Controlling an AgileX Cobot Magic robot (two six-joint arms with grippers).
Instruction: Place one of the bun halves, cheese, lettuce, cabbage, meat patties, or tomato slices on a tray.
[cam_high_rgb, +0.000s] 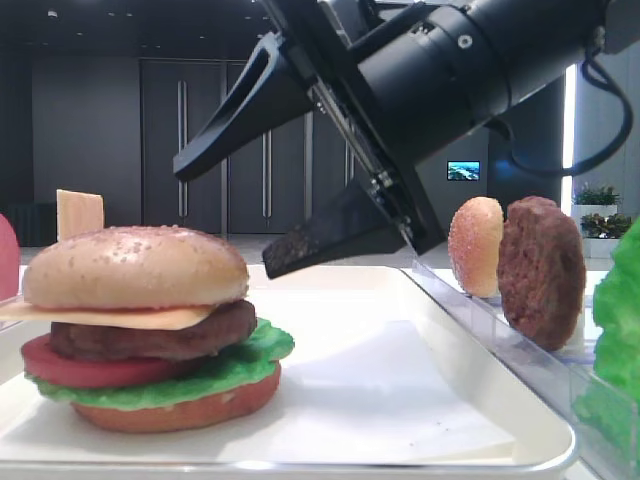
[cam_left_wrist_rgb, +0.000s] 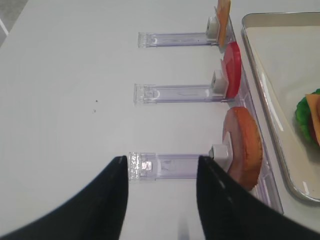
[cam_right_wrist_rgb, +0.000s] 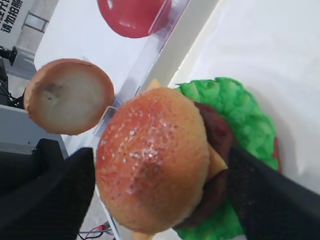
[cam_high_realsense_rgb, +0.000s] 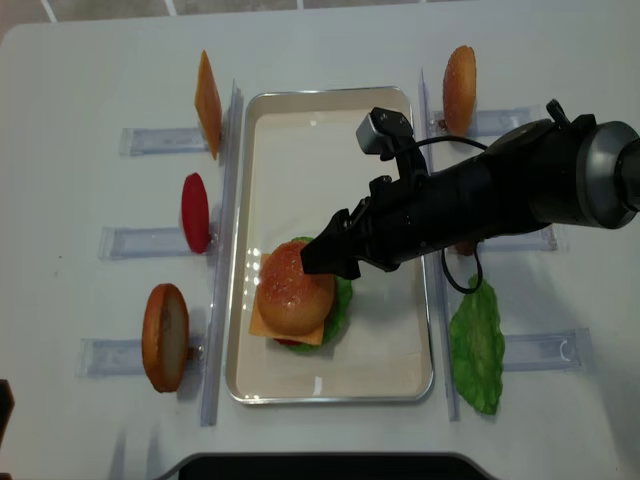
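Note:
A stacked burger stands on the white tray (cam_high_rgb: 400, 380) (cam_high_realsense_rgb: 330, 130). From the top it is the speckled tan bun top (cam_high_rgb: 135, 265) (cam_right_wrist_rgb: 152, 165) (cam_high_realsense_rgb: 292, 285), cheese (cam_high_rgb: 120, 318), a meat patty (cam_high_rgb: 150, 340), a tomato slice (cam_high_rgb: 70, 370), lettuce (cam_high_rgb: 220, 375) and a reddish bottom bun (cam_high_rgb: 180, 410). My right gripper (cam_high_rgb: 225, 215) (cam_right_wrist_rgb: 160, 195) (cam_high_realsense_rgb: 325, 250) hangs open just above and beside the bun top, holding nothing. My left gripper (cam_left_wrist_rgb: 161, 170) is open over the bare table, at the end of a clear holder.
Clear plastic racks flank the tray. The left rack holds a cheese slice (cam_high_realsense_rgb: 207, 103), a tomato slice (cam_high_realsense_rgb: 195, 212) and a bun half (cam_high_realsense_rgb: 165, 337) (cam_left_wrist_rgb: 242, 147). On the right are an orange bun (cam_high_realsense_rgb: 460, 75), a patty (cam_high_rgb: 540, 270) and a lettuce leaf (cam_high_realsense_rgb: 477, 345).

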